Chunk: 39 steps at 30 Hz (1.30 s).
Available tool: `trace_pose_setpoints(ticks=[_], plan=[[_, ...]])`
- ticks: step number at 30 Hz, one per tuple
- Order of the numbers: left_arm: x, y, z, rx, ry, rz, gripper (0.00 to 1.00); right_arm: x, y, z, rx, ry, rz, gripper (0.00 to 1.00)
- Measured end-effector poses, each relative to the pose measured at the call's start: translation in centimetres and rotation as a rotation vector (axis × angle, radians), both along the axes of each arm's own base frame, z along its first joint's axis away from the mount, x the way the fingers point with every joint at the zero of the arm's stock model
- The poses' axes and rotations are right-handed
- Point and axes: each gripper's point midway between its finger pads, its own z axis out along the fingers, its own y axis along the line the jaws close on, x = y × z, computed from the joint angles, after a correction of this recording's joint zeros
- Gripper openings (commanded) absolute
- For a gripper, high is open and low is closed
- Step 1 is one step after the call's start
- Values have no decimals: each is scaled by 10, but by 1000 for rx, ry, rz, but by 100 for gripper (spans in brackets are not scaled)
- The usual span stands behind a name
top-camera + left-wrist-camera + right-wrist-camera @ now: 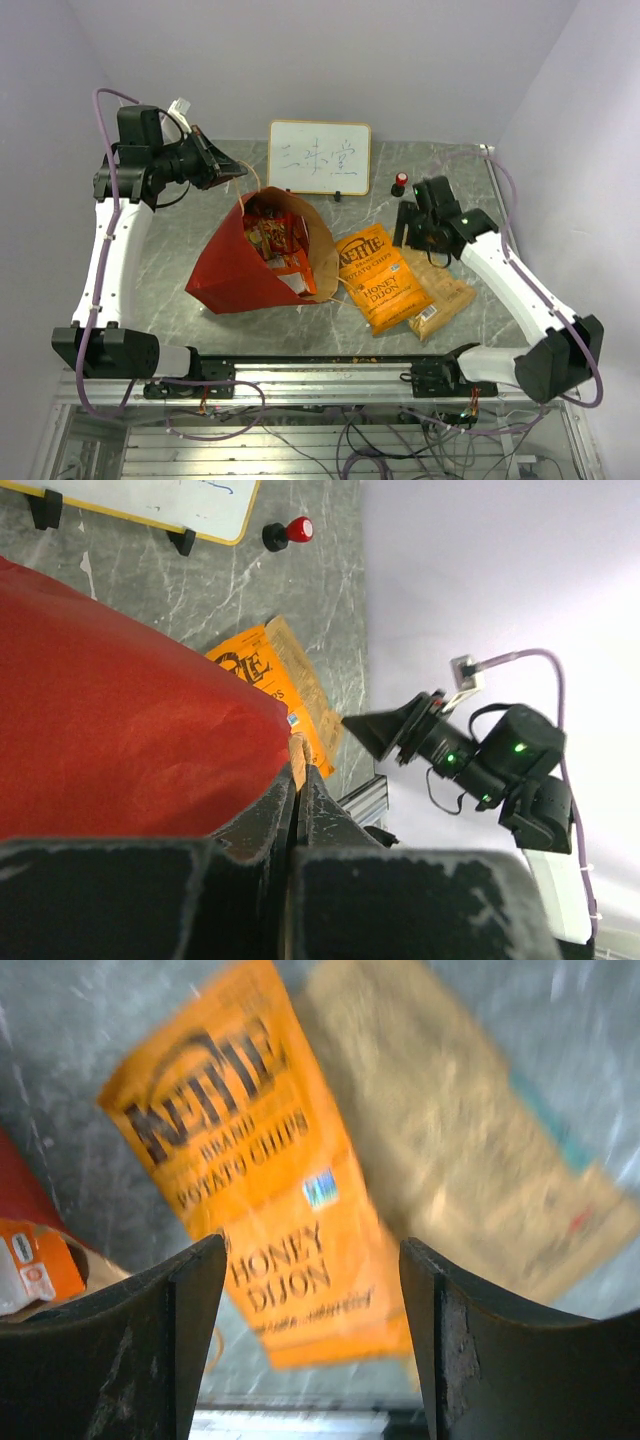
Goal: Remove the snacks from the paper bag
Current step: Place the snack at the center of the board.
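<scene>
on the grey table (pixel 330 330) the paper bag (pixel 235 270) lies on its side. its brown mouth is turned toward the right arm, and a cluster of snacks (pixel 276 240) shows inside the opening. two packets are already out: the orange kettle chip bag (pixel 378 278) lies flat just beside the mouth, and a tan packet (pixel 442 296) touches its right edge. the left gripper (pixel 297 770) sits at the bag's upper rim with its fingers pressed together on a thin brown sliver. i read that sliver as the rim or handle, pinched to keep the mouth lifted, though the exact part is hard to tell. the right gripper (pixel 312 1250) hovers over the two freed packets with its fingers spread wide and nothing between them. the step in hand looks like the gap between picks, with more packets left to fetch. the next move calls for the right arm to swing left to the mouth, enter low along the brown lining and close on one crinkly top edge. the packets are packed close and the bag tapers, so a drag could tug the whole bag, and the left hold should steady it. open room lies toward the near rail and right of the tan packet. behind stand the whiteboard (pixel 320 157) and the red-capped bottle (pixel 400 182), the bottle near the right wrist and easy to knock.
</scene>
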Motion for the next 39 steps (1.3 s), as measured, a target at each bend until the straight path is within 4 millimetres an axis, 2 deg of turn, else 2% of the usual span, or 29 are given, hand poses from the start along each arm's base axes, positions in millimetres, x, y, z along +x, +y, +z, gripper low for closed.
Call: trace_pose_setpoints(ticks=[4,10,13,21,25,27,32,39], plan=[[-1,0,3,0,-8,0,7,-57,-10,-31,108,184,-235,73],[-2,0,5,-3,-12,3,7,-114,-17,-52,223,301,-432,74],[-5,0,9,-7,-19,6,7,-131,-20,-65,226,366,-488,74],[-14,0,20,-17,-46,11,7,-145,-9,-97,309,440,-552,72],[-18,0,24,-21,-54,12,7,-152,-4,-120,341,475,-574,66],[-18,0,24,-20,-55,12,7,-150,-1,-123,360,467,-575,62],[-18,-1,24,-23,-54,7,7,-138,1,-121,399,412,-579,43],[-19,-1,24,-24,-55,5,7,-133,1,-123,425,377,-604,31]])
